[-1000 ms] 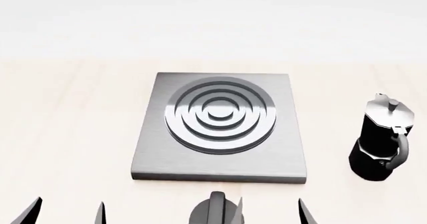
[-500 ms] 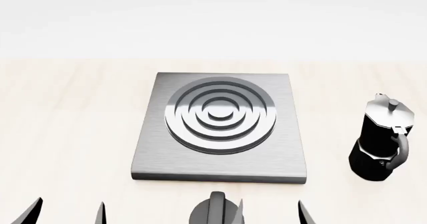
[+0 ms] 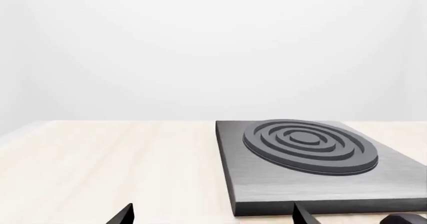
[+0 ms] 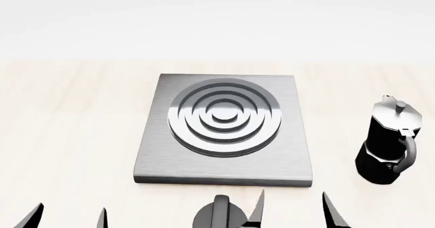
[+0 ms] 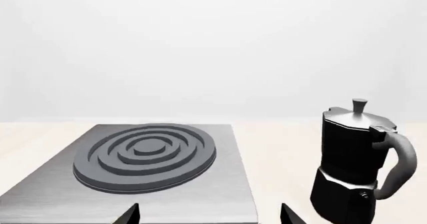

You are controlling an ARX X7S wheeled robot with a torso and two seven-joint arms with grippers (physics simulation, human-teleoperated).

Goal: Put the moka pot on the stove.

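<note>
The moka pot (image 4: 388,142) stands upright on the light wooden table, to the right of the stove (image 4: 224,129), apart from it. It also shows in the right wrist view (image 5: 357,169), handle turned away from the stove (image 5: 160,169). My right gripper (image 4: 294,211) is open and empty near the stove's front right corner, short of the pot; its tips frame the slab's near edge (image 5: 210,215). My left gripper (image 4: 68,217) is open and empty at the table's front left, beside the stove (image 3: 307,159); only its fingertips show (image 3: 212,215).
A short black round knob with an upright fin (image 4: 219,215) sits in front of the stove's near edge, between my grippers. The wooden table (image 4: 75,116) extends left and behind the stove to a white wall.
My right gripper has moved forward and to the right, towards the moka pot. The left gripper, pot and stove have not moved.
</note>
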